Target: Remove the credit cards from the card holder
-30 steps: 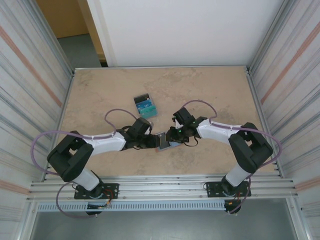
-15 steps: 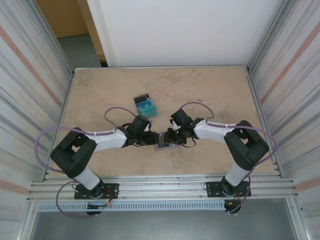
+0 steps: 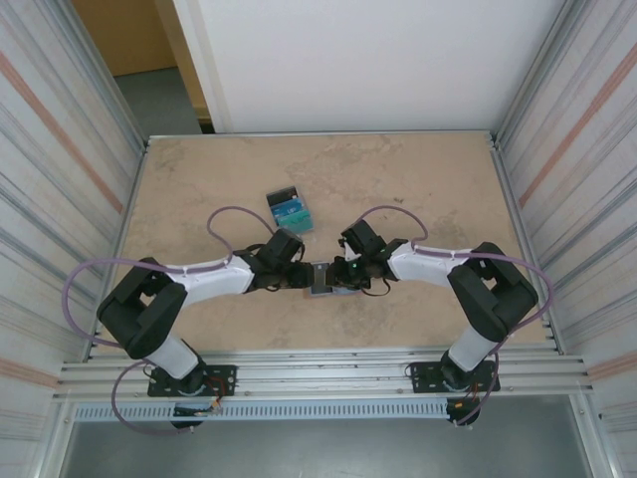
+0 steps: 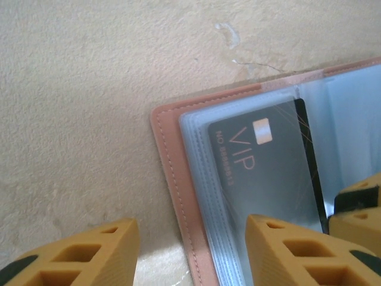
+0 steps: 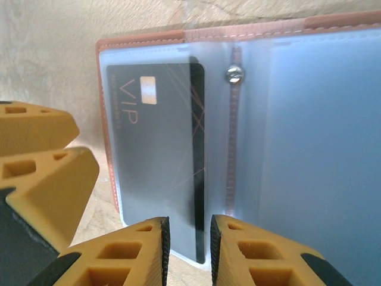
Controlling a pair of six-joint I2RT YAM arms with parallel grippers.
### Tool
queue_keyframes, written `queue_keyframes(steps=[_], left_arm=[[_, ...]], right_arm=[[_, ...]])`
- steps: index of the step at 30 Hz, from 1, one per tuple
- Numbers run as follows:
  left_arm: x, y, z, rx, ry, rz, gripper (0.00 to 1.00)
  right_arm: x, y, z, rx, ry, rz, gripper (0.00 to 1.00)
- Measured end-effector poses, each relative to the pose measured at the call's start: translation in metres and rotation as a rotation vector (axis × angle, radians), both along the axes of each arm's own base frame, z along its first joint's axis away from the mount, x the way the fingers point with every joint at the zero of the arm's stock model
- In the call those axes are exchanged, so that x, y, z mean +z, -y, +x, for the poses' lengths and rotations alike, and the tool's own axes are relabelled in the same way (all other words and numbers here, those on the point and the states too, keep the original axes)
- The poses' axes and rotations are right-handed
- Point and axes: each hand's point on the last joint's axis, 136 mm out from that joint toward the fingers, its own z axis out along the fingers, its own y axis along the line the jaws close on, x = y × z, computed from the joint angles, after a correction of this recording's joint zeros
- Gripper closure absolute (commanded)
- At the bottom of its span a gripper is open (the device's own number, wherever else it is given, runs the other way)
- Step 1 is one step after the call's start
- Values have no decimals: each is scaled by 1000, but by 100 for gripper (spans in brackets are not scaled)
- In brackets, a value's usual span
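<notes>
Landmark: the card holder, lying opened flat on the surface between the two arms, pink cover down and clear sleeves facing up
Why opened flat: with the leaves spread, the sleeve mouths are exposed and a card can slide out along the surface instead of being dug out
Dark card: marked VIP, inside the sleeve on the holder's outer leaf, on the left arm's side of the snap stud at the fold; not yet out
Left tool: wide, holding nothing; it straddles the holder's outer pink edge, one finger over bare surface just beside the holder and the other over the sleeves
Why there: likely to pin or brace that leaf so the holder does not drag along when the card is pulled
Right tool: narrow, at the holder's edge where the dark card ends; the card's edge runs into the slim gap, but I cannot tell whether it is actually pinched
Why narrow: a thin card needs a fine pinch on whatever lip shows past the sleeve
Pile of cards: blue, teal and black, fanned on the surface well beyond the holder, away from the arm bases; probably the drop spot
Risk: the plastic sleeve gets caught along with the card
</notes>
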Motion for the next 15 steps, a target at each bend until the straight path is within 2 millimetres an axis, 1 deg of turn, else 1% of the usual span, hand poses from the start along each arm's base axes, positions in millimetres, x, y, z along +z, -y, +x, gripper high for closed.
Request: queue_keyframes(steps=[10, 13, 15], left_arm=[[-2, -9, -1, 14, 9, 63, 49], [-3, -9, -1, 14, 9, 64, 48], [-3, -9, -1, 10, 8, 66, 46]], right_arm=[[2, 3, 6, -8, 12, 11, 73], [2, 4, 8, -14, 12, 12, 73], [1, 6, 9, -18, 12, 11, 73]])
